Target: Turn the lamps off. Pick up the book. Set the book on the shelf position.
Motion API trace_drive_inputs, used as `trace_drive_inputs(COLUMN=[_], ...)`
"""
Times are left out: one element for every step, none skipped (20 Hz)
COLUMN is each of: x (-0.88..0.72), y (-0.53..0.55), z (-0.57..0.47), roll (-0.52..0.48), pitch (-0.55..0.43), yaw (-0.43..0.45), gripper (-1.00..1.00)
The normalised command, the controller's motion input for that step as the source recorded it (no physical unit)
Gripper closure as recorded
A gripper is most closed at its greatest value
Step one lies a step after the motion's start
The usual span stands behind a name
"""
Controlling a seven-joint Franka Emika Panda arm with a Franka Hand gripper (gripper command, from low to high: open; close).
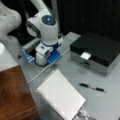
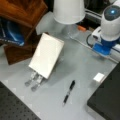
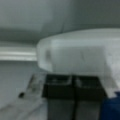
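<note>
Here the gripper (image 2: 35, 80) is low, fingers shut, well away from the book (image 2: 47, 55), which is tilted above the grey table (image 2: 82, 65) beside the shelf position (image 1: 13, 92); the pen (image 2: 69, 92) lies nearby.

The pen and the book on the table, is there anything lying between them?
No. In both front views the stretch of grey table between the pen and the book is bare; the book is tilted.
</note>
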Motion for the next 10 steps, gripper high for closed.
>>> trace_drive_inputs(x=[-0.81, -0.82, -0.83, -0.84, -0.84, -0.85, -0.86, -0.86, -0.86, -0.86], y=[-0.17, -0.16, -0.16, -0.16, -0.15, -0.16, -0.16, -0.16, -0.16, -0.15], z=[-0.48, -0.48, -0.49, -0.49, -0.49, -0.5, -0.51, -0.51, -0.52, -0.53], roll=[-0.039, -0.041, -0.048, -0.056, -0.057, -0.071, -0.078, -0.078, -0.087, -0.088], pitch=[-0.5, -0.496, -0.491, -0.482, -0.478, -0.468, -0.463, -0.461, -0.463, -0.462], yaw=[-0.08, -0.079, -0.078, -0.073, -0.068, -0.062, -0.056, -0.052, -0.051, -0.045], gripper=[1.0, 1.0, 1.0, 1.0, 1.0, 1.0, 1.0, 1.0, 1.0, 1.0])
